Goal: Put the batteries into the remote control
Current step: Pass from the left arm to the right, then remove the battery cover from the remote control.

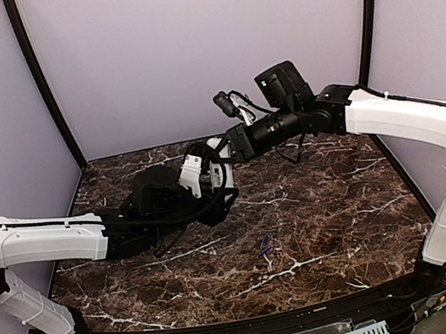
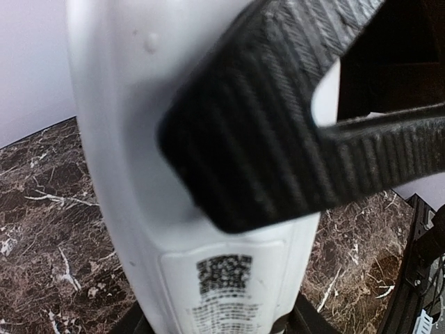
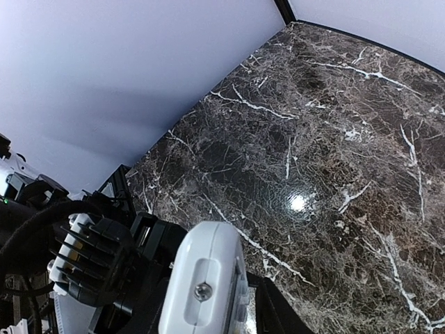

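The white remote control (image 1: 193, 175) is held in the air above the table's middle, between both grippers. My left gripper (image 1: 210, 193) is shut on its lower end, and its dark jaws show either side of the labelled back in the left wrist view (image 2: 219, 324). My right gripper (image 1: 218, 156) is closing on the upper part, with one ribbed black finger (image 2: 264, 125) pressed across the remote's back (image 2: 125, 139). The right wrist view shows the remote's end with a screw (image 3: 204, 282). The bluish-purple batteries (image 1: 263, 246) lie on the table, in front of the grippers.
The dark marble table (image 1: 327, 218) is enclosed by pale walls with black corner posts (image 1: 45, 86). The left arm's wrist (image 3: 90, 264) sits close beside the remote in the right wrist view. A black rail (image 1: 259, 325) runs along the near edge.
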Robot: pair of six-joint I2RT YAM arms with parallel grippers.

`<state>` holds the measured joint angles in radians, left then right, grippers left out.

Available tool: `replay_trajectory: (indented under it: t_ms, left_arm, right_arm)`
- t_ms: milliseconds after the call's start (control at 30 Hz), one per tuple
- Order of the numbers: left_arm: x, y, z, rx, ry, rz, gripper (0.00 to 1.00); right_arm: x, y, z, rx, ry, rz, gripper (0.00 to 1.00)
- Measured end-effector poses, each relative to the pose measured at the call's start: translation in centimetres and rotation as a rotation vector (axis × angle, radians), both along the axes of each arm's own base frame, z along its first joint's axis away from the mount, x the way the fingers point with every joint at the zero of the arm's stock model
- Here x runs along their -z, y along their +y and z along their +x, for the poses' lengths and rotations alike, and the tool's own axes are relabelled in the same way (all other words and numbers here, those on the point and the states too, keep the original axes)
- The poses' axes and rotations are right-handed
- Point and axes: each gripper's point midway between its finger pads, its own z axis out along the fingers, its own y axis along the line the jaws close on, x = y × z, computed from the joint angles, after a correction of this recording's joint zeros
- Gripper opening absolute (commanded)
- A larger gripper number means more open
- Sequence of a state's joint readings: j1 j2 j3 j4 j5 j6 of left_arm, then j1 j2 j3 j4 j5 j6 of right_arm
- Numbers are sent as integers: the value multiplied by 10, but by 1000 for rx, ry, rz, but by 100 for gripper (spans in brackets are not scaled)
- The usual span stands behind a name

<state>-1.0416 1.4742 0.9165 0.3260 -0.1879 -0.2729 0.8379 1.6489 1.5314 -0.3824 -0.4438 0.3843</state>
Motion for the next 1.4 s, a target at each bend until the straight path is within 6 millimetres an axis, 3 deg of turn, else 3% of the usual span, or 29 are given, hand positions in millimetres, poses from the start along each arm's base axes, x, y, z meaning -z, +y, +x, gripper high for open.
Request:
replay_trajectory:
  t_ms: [200, 267, 333, 500, 667, 800, 967, 1233, 1400]
  left_arm:
    - [6, 3, 2, -18, 13, 18, 27]
    - [7, 4, 3, -28, 19, 17, 32]
    - [7, 4, 3, -30, 21, 15, 42]
    - [4, 6, 1, -20, 5, 20, 82]
    - [-22, 18, -9, 10, -63, 0, 98]
    - [-44, 35, -18, 23, -141, -3, 99]
    - [-44, 48, -26, 61, -237, 79, 94]
    - [0, 39, -52, 292, -410, 329, 85]
    - [13, 28, -77, 425, -546, 424, 79]
  right_arm:
    - [6, 3, 4, 5, 3, -6, 15]
    - [8, 1, 8, 23, -10, -20, 6]
    - [9, 1, 9, 24, -12, -21, 0]
    - [7, -1, 11, 25, -11, -14, 0]
    - [12, -17, 14, 20, 24, -5, 0]
    - [16, -40, 20, 24, 63, 13, 0]
    - [18, -57, 17, -12, 116, 48, 0]
    - [23, -51, -7, -159, 220, 101, 0]
    - [39, -48, -10, -188, 276, 88, 0]
